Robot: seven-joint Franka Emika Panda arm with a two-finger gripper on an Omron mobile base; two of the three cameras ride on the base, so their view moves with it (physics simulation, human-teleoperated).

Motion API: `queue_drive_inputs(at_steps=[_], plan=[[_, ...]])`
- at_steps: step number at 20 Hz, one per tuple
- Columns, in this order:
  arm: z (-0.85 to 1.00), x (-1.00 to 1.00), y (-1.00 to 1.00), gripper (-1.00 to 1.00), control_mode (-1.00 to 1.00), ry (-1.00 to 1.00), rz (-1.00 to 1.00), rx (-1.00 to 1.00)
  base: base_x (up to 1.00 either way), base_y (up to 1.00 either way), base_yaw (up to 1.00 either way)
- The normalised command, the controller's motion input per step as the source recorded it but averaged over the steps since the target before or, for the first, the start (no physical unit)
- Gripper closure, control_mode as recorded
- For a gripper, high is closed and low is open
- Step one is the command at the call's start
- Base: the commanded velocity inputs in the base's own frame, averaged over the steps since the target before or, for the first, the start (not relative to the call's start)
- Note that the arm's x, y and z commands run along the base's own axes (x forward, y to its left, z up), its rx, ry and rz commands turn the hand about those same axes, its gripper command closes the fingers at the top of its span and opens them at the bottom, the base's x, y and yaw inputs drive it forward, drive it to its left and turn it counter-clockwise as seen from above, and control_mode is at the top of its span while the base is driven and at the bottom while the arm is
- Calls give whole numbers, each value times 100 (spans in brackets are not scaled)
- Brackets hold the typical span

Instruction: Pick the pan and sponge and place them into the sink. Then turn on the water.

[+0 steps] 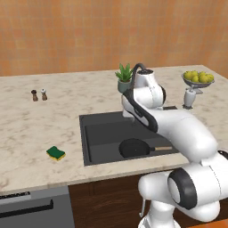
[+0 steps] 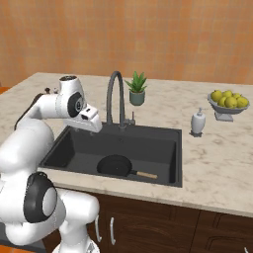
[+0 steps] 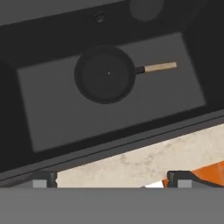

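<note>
A marble counter (image 1: pixel 26 129) runs in front of an orange wall (image 1: pixel 67 35). Nearest, the pan (image 2: pixel 114 165) lies flat in the sink (image 2: pixel 163 148), its handle toward the right. The gripper (image 3: pixel 109 179) hangs above the basin, jaws wide and empty. The sponge (image 1: pixel 55 153) sits on the counter left of the sink. Farther back stand the faucet (image 2: pixel 114 96), a soap bottle (image 2: pixel 198 121), a plant (image 2: pixel 137 89), a fruit bowl (image 2: pixel 228 103) and two shakers (image 1: pixel 39 94).

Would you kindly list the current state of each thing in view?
pan: lying flat in the sink, handle to the right
sponge: on the counter, left of the sink
sink: holds the pan
faucet: no water running
gripper: open, holding nothing, above the sink
</note>
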Motion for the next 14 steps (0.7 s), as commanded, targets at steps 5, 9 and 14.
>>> queue_drive_inputs(at_steps=[5, 9, 14], plan=[[-18, 19, 59, -100, -100, 9, 15, -9, 0, 0, 0], [-6, 11, 95, -100, -100, 6, 42, -1, 0, 0, 0], [-2, 47, 100, -100, -100, 8, 54, 0, 0, 0, 0]])
